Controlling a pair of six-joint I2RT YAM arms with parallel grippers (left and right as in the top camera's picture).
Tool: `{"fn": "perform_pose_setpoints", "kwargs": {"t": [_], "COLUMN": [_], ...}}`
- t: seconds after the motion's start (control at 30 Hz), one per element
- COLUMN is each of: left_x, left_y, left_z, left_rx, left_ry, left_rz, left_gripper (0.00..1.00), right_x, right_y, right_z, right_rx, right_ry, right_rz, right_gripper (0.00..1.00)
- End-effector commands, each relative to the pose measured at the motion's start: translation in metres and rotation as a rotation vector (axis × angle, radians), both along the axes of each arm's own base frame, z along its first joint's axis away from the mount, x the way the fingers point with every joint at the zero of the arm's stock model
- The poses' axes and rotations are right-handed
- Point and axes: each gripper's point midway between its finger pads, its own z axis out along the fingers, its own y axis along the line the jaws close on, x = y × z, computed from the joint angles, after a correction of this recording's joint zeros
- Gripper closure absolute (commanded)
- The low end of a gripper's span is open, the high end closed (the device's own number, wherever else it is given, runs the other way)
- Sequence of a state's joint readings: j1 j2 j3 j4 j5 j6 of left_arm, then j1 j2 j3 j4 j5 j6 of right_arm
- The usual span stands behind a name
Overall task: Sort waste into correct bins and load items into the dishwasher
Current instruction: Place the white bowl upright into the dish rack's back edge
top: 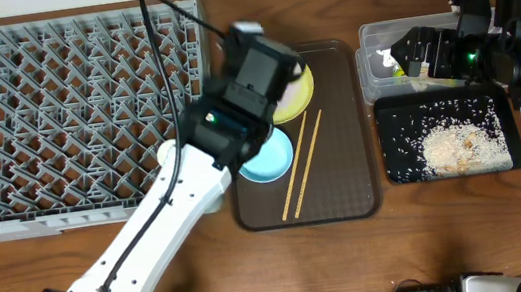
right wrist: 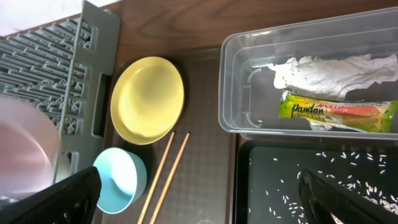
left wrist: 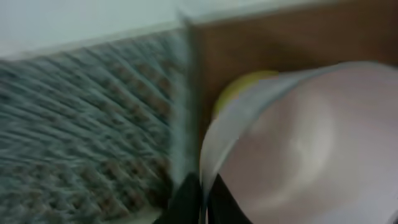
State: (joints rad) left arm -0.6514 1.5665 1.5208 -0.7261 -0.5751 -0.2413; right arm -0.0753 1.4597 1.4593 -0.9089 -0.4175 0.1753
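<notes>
**A:** Overhead. Progress?
**B:** Rice (top: 458, 148) is in the black tray (top: 383, 150), well right of the rack (top: 66, 121). The tub (top: 370, 71) is partly under the right tool (top: 415, 53), whose jaws are apart and empty. A white cup is already in the rack. The plate (top: 299, 95), blue bowl (top: 270, 160) and chopsticks (top: 301, 166) are on the brown tray (top: 346, 185), just right of the rack.

**A:** Chopstick axis?
**B:** They lie side by side, long axis slanted, far ends leaning away from the rack.

**A:** Left wrist.
**B:** Blurred. The left tool (left wrist: 205, 202) is clamped on the rim of the white bowl (left wrist: 298, 149), which is off the tray beside the rack's right edge. I cannot tell which way the mouth faces.

**A:** Right wrist.
**B:** The wrapper (right wrist: 339, 112) and paper (right wrist: 323, 71) are in the tub, and the wrapper's long axis runs along the tub's length. Judgement: the waste looks sorted, and loading is barely started, with this bowl next and three items left.
</notes>
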Motion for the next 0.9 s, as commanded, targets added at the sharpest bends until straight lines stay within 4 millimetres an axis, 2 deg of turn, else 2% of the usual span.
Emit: {"fn": "perform_pose_setpoints", "kwargs": {"t": [0.0, 0.13, 0.2, 0.3, 0.5, 0.67, 0.87], "left_x": [0.025, 0.050, 0.065, 0.092, 0.132, 0.151, 0.156], "left_y": [0.057, 0.091, 0.105, 0.121, 0.136, 0.157, 0.188], "left_z": [0.028, 0.036, 0.034, 0.023, -0.002, -0.019, -0.038], "left_rx": [0.240, 0.300, 0.341, 0.406, 0.500, 0.585, 0.622], "left_ry": [-0.143, -0.224, -0.241, -0.250, -0.275, -0.274, -0.227], "left_rz": [0.198, 0.345, 0.390, 0.422, 0.461, 0.517, 0.558], "left_gripper": [0.92, 0.93, 0.93, 0.92, 0.93, 0.93, 0.93], "right_x": [0.000, 0.000, 0.000, 0.000, 0.000, 0.000, 0.000], "right_y": [0.002, 0.002, 0.002, 0.002, 0.002, 0.002, 0.002], "right_z": [0.001, 0.001, 0.001, 0.001, 0.001, 0.001, 0.001], "right_rx": [0.002, 0.002, 0.002, 0.002, 0.002, 0.002, 0.002], "right_ry": [0.000, 0.000, 0.000, 0.000, 0.000, 0.000, 0.000], "right_rz": [0.000, 0.000, 0.000, 0.000, 0.000, 0.000, 0.000], "right_gripper": [0.01, 0.01, 0.01, 0.01, 0.01, 0.01, 0.01]}}
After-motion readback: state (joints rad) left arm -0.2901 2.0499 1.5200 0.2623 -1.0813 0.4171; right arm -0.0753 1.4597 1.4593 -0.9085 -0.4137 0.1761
